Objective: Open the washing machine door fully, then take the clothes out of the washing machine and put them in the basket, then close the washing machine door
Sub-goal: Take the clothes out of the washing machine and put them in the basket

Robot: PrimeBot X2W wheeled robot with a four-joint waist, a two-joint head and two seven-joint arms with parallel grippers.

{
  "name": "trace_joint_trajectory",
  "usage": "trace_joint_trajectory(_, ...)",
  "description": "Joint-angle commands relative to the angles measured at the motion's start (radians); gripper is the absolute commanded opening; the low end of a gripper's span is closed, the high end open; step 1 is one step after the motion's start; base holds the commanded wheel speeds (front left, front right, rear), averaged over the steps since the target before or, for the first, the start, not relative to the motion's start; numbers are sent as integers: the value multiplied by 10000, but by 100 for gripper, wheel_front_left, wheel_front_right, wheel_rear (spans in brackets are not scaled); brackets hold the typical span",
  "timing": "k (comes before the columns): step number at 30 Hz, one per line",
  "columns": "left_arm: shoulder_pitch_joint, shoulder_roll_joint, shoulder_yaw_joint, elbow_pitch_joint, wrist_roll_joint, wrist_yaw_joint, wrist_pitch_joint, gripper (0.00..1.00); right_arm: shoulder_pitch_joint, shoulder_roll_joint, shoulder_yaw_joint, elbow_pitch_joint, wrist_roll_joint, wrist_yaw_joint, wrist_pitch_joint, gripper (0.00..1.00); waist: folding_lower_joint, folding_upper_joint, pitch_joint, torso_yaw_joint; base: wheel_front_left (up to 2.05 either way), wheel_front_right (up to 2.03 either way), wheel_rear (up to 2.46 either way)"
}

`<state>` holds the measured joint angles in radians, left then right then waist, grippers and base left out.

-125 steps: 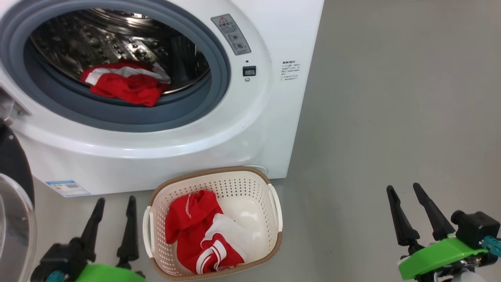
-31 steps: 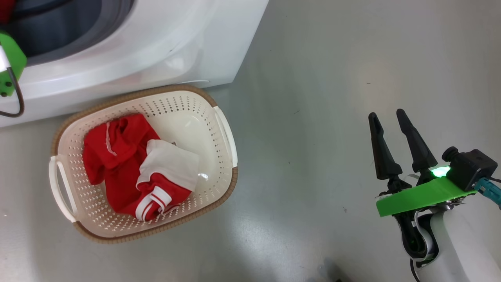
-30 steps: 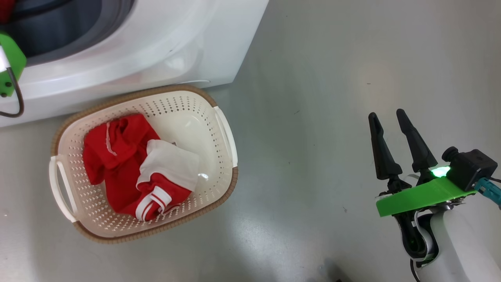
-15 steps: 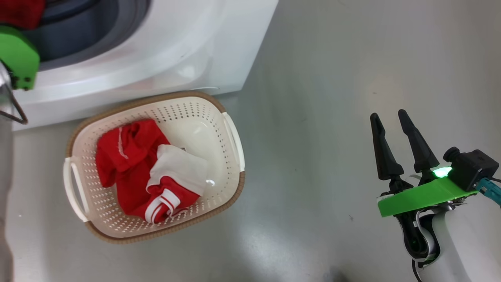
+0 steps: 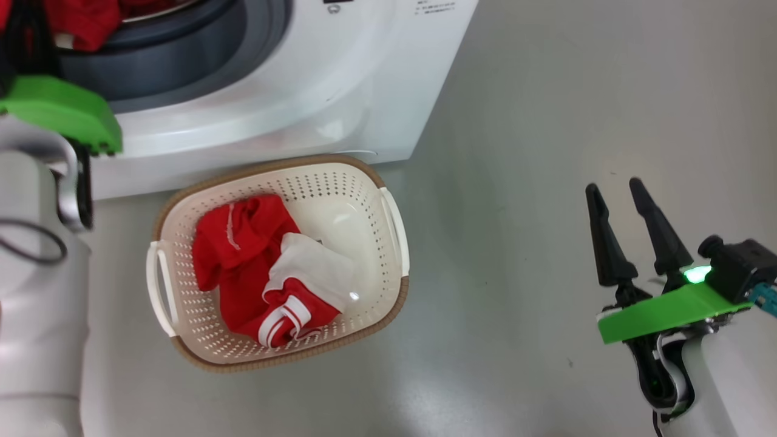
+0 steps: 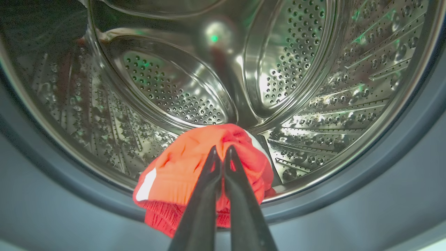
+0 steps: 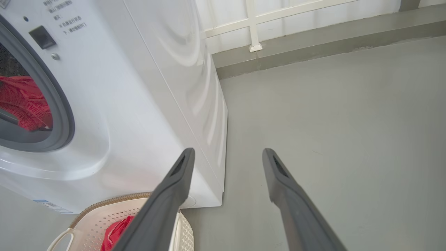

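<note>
Left gripper [image 6: 220,150]: fingers closed tight, with the tips pinched into a fold of the red garment [image 6: 174,181]. It reads as a grip, but I can't tell how much cloth is caught.

The red garment is at the mouth of the drum [image 6: 167,90], slumped over the front lip onto the gasket [image 6: 52,195]. It isn't lifted clear yet. The rest of the drum looks bare from the left wrist view.

Head view: the left forearm [image 5: 36,291] reaches up into the washer [image 5: 315,91]. The basket [image 5: 267,166] is on the floor [image 5: 516,152] just in front of the washer, under the opening. A red-and-white garment [image 5: 243,267] is lying in it.

Right gripper [image 5: 613,185]: fingers wide apart, nothing in them. It hovers over bare floor, well to the right of the basket.

Status, my read:
- Door: counted as opened, since the opening is unobstructed and the arm is inside. Can't tell how far it swung.
- Unload: roughly half done, with one piece in the basket and one in the pinch.
- Left to do: pull the red garment out over the lip, carry it above the basket and release it.
- Then check the drum for leftovers and shut the door.
</note>
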<state>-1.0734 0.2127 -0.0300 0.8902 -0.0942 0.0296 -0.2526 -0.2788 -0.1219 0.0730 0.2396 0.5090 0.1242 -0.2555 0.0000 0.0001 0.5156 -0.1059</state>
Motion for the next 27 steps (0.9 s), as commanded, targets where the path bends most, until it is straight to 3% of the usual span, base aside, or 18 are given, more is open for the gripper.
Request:
trace_joint_trajectory(1,486,343,363,-799,-179,-73,-89,0,371,-111,128,-197,5,65,-63,100,0,-1,-148,142,0,0,0)
trace_joint_trajectory(27,5002,-1476,2709,-8340,-595,-1370,-91,0,594,-234,51,-219,75,65,-63,100,0,-1,-444,466,0,0,0)
